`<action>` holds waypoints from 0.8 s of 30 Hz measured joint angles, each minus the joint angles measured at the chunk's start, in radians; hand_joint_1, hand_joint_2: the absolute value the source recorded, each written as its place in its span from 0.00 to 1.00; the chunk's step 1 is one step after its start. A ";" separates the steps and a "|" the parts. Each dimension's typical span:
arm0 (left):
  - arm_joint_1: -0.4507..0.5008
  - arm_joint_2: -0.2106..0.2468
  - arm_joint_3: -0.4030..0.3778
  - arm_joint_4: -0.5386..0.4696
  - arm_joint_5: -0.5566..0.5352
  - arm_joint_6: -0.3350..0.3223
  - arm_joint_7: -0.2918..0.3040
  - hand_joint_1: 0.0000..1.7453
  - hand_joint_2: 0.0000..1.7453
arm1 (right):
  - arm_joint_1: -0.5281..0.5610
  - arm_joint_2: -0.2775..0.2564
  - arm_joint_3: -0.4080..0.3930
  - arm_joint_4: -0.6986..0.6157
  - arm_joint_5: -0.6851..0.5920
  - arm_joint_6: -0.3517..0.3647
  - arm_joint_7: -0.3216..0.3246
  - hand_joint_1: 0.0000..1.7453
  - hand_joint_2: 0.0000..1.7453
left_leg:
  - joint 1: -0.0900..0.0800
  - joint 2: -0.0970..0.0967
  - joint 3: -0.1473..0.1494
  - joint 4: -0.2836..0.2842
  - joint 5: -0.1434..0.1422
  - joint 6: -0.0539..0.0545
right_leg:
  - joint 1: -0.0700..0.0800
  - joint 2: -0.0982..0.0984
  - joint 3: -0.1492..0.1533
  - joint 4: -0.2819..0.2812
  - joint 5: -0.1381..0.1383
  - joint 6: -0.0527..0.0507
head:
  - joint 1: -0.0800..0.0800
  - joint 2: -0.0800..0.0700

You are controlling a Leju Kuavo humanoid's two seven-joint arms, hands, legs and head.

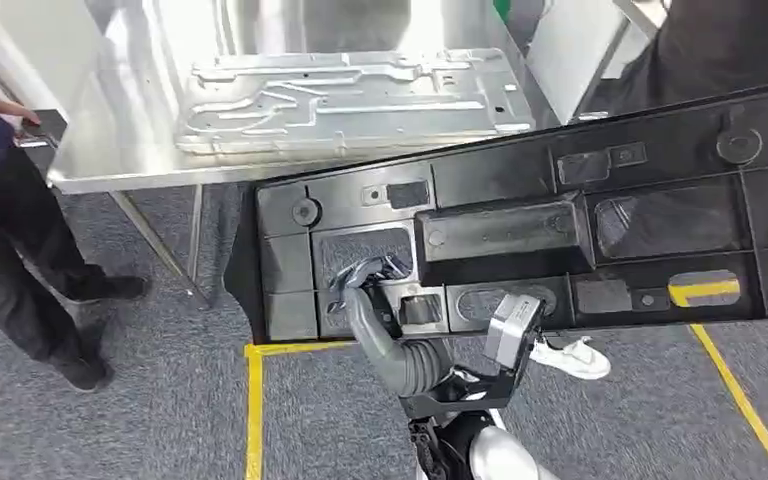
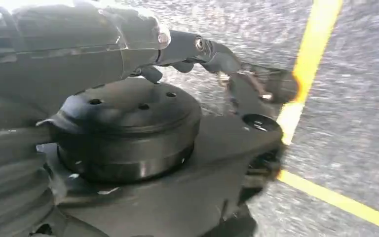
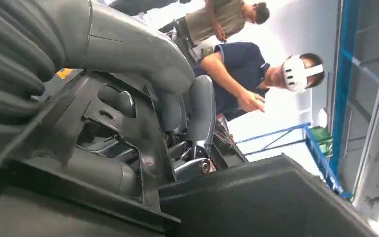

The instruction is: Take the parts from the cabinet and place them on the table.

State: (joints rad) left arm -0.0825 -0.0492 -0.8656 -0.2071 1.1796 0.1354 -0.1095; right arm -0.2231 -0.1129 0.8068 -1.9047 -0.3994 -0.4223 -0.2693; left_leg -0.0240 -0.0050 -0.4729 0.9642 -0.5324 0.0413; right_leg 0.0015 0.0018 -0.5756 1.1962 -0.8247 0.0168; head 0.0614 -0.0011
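A long black plastic panel (image 1: 660, 170) with ribs and cut-outs hangs slanted in front of me, just short of the steel table (image 1: 110, 150). My right hand (image 1: 368, 288) grips it from below, near its left end, with fingers hooked into a recess. In the right wrist view that hand (image 3: 128, 54) clamps the black panel (image 3: 256, 197), its thumb (image 3: 202, 106) pressed on a rib. A silver stamped metal sheet (image 1: 360, 95) lies flat on the table. My left hand (image 2: 128, 39) hangs over the carpet, its fingers (image 2: 202, 47) stretched out and holding nothing.
A person in dark clothes (image 1: 0, 230) stands at the left with a hand (image 1: 20, 113) held out beside the table. Another person (image 1: 730, 45) is at the back right, a white shoe (image 1: 575, 355) below the panel. Yellow tape (image 1: 254, 410) marks the grey carpet.
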 joint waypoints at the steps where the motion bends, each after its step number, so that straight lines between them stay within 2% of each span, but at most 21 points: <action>1: 0.000 0.000 0.000 0.000 -0.010 0.002 0.000 0.00 1.00 | 0.001 -0.001 0.000 0.000 0.000 0.000 0.000 1.00 1.00 | -0.008 -0.005 0.040 -0.008 -0.019 0.000 | 0.005 0.003 -0.022 -0.047 0.051 -0.012 | 0.003 0.000; 2: 0.000 0.000 0.000 0.000 -0.018 0.005 0.000 0.00 1.00 | 0.002 -0.002 0.000 0.000 0.000 0.003 -0.002 1.00 1.00 | -0.014 -0.007 0.074 -0.015 -0.039 0.000 | 0.010 0.008 -0.043 -0.105 0.168 -0.027 | 0.009 0.000; 3: 0.005 -0.005 0.000 0.000 -0.024 0.007 0.000 0.00 1.00 | 0.005 -0.003 0.000 0.002 -0.002 0.005 -0.003 1.00 1.00 | -0.011 -0.005 0.083 -0.016 -0.056 0.000 | 0.019 0.024 -0.065 -0.178 0.388 -0.043 | 0.010 0.000; 4: 0.006 -0.004 0.001 0.002 -0.028 0.011 0.000 0.00 1.00 | 0.013 -0.005 0.000 0.004 0.006 0.004 -0.003 1.00 1.00 | -0.013 -0.025 0.103 -0.003 -0.070 -0.006 | 0.028 0.042 -0.077 -0.164 0.426 -0.047 | -0.019 0.000; 5: 0.001 -0.006 0.000 0.003 -0.034 0.012 0.001 0.00 1.00 | 0.014 -0.007 0.002 0.006 0.029 -0.002 0.008 1.00 1.00 | -0.005 -0.029 0.104 -0.004 -0.089 -0.018 | 0.031 0.040 -0.065 -0.162 0.422 -0.054 | -0.012 0.000; 6: -0.006 -0.010 0.000 0.003 -0.037 0.015 0.005 0.00 1.00 | 0.006 -0.006 0.003 0.005 0.061 -0.009 0.027 1.00 1.00 | 0.002 -0.031 0.110 -0.005 -0.093 -0.021 | 0.040 0.034 -0.061 -0.161 0.406 -0.060 | -0.008 0.000; 7: -0.012 -0.014 0.000 0.003 -0.040 0.018 0.005 0.00 1.00 | -0.008 -0.004 0.003 0.003 0.091 -0.008 0.043 1.00 1.00 | 0.002 -0.031 0.087 0.024 -0.070 -0.024 | 0.039 0.029 -0.051 -0.178 0.399 -0.070 | -0.001 0.000; 8: -0.019 -0.017 0.000 0.003 -0.044 0.021 0.005 0.00 1.00 | -0.023 0.001 0.007 0.002 0.110 -0.003 0.056 1.00 1.00 | -0.006 -0.032 0.040 0.091 -0.043 -0.030 | 0.026 0.020 -0.033 -0.211 0.398 -0.072 | 0.002 0.000; 9: -0.024 -0.018 0.000 0.003 -0.045 0.024 0.005 0.00 1.00 | -0.033 0.011 0.012 0.005 0.124 0.010 0.072 1.00 1.00 | -0.007 -0.015 -0.008 0.167 -0.014 -0.040 | 0.024 0.012 -0.018 -0.228 0.397 -0.072 | 0.005 0.000; 10: -0.026 -0.019 0.000 0.003 -0.047 0.024 0.005 0.00 1.00 | -0.039 0.019 0.019 0.007 0.126 0.023 0.079 1.00 1.00 | -0.003 -0.007 -0.055 0.229 -0.016 -0.049 | 0.020 0.003 0.001 -0.245 0.394 -0.074 | -0.002 0.000; 12: -0.026 -0.018 0.001 0.003 -0.049 0.025 0.005 0.00 1.00 | -0.043 0.029 0.037 0.018 0.124 0.045 0.086 1.00 1.00 | 0.014 0.000 -0.143 0.305 -0.091 -0.069 | 0.009 -0.017 0.037 -0.260 0.373 -0.066 | -0.004 0.000; 14: -0.025 -0.016 0.000 0.004 -0.050 0.031 0.006 0.00 1.00 | -0.053 0.041 0.053 0.034 0.121 0.055 0.087 1.00 1.00 | 0.030 0.004 -0.196 0.305 -0.144 -0.087 | -0.007 -0.034 0.066 -0.258 0.346 -0.049 | -0.008 0.000; 15: -0.025 -0.016 0.000 0.004 -0.051 0.034 0.006 0.00 1.00 | -0.058 0.046 0.058 0.040 0.118 0.056 0.087 1.00 1.00 | 0.040 0.009 -0.206 0.274 -0.129 -0.098 | -0.016 -0.042 0.084 -0.255 0.330 -0.040 | -0.010 0.000; 16: -0.025 -0.013 0.000 0.005 -0.052 0.035 0.006 0.00 1.00 | -0.060 0.050 0.061 0.044 0.116 0.056 0.087 1.00 1.00 | 0.048 0.019 -0.201 0.219 -0.080 -0.110 | -0.025 -0.052 0.102 -0.252 0.312 -0.028 | -0.010 0.000; 17: -0.025 -0.011 0.000 0.005 -0.052 0.036 0.008 0.00 1.00 | -0.061 0.053 0.064 0.048 0.113 0.055 0.086 1.00 1.00 | 0.057 0.044 -0.189 0.146 0.001 -0.126 | -0.035 -0.062 0.121 -0.244 0.293 -0.016 | -0.012 0.000; 18: -0.024 -0.007 0.000 0.006 -0.052 0.041 0.010 0.00 1.00 | -0.064 0.055 0.067 0.053 0.112 0.055 0.085 1.00 1.00 | 0.065 0.095 -0.181 0.077 0.103 -0.137 | -0.039 -0.072 0.131 -0.233 0.271 -0.002 | -0.018 0.000; 19: -0.024 -0.006 0.000 0.007 -0.052 0.042 0.012 0.00 1.00 | -0.065 0.055 0.069 0.060 0.106 0.055 0.083 1.00 1.00 | 0.059 0.125 -0.195 0.081 0.084 -0.117 | -0.040 -0.075 0.145 -0.210 0.248 0.007 | -0.031 0.000; 20: -0.027 -0.006 0.000 0.006 -0.052 0.043 0.015 0.00 1.00 | -0.071 0.056 0.071 0.062 0.105 0.055 0.082 1.00 1.00 | 0.053 0.129 -0.197 0.096 0.084 -0.088 | -0.033 -0.086 0.140 -0.214 0.239 0.017 | -0.041 0.000; 21: -0.027 -0.006 0.000 0.006 -0.051 0.044 0.016 0.00 1.00 | -0.071 0.058 0.072 0.067 0.101 0.055 0.081 1.00 1.00 | 0.055 0.110 -0.200 0.104 0.087 -0.071 | -0.034 -0.095 0.142 -0.216 0.230 0.022 | -0.032 0.000; 23: -0.029 -0.006 0.000 0.006 -0.050 0.044 0.019 0.00 1.00 | -0.072 0.060 0.076 0.072 0.093 0.055 0.075 1.00 1.00 | 0.055 0.081 -0.205 0.107 0.083 -0.059 | -0.038 -0.113 0.154 -0.221 0.223 0.026 | -0.025 0.000; 24: -0.029 -0.008 0.000 0.006 -0.050 0.044 0.019 0.00 1.00 | -0.073 0.060 0.077 0.074 0.085 0.055 0.072 1.00 1.00 | 0.056 0.071 -0.205 0.105 0.083 -0.053 | -0.042 -0.068 0.151 -0.207 0.203 0.029 | -0.015 0.000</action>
State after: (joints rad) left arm -0.1113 -0.0568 -0.8656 -0.2014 1.1299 0.1793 -0.0900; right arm -0.2961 -0.0530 0.8843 -1.8303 -0.3147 -0.3674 -0.1976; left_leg 0.0316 0.0659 -0.6775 1.0693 -0.4495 -0.0117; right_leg -0.0405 -0.0661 -0.4244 0.9894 -0.6217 0.0460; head 0.0461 -0.0011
